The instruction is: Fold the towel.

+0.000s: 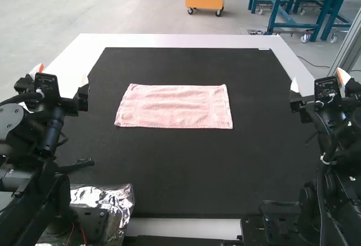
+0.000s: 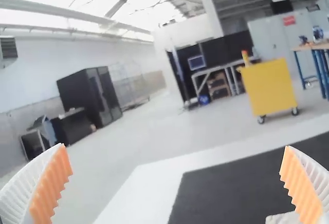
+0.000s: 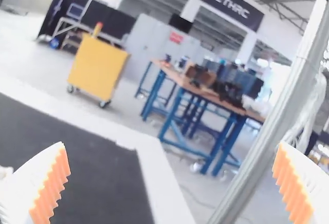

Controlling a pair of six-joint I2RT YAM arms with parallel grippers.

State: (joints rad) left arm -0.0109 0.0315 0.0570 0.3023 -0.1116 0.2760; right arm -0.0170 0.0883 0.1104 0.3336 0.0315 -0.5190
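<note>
White desk borders a black mat, and the pink towel lies spread flat on it, toward the far side. Mat surrounds it on all four sides, with the broadest stretch between the towel and the near edge. The left hand stands by the desk's left side, the right hand by its right, both well apart from the cloth. Each has its two fingers spread wide, with nothing between them. From the high view, the towel shows whole; the left wrist view has a far corner of the mat, and the right wrist view has the opposite one. Close up, the fingers are white, curved and ribbed, with toothed orange pads. The towel looks soft and fuzzy, an oblong with straight hems; I can't tell whether it is doubled. Crinkled, shiny foil sits near the left arm's base.
</note>
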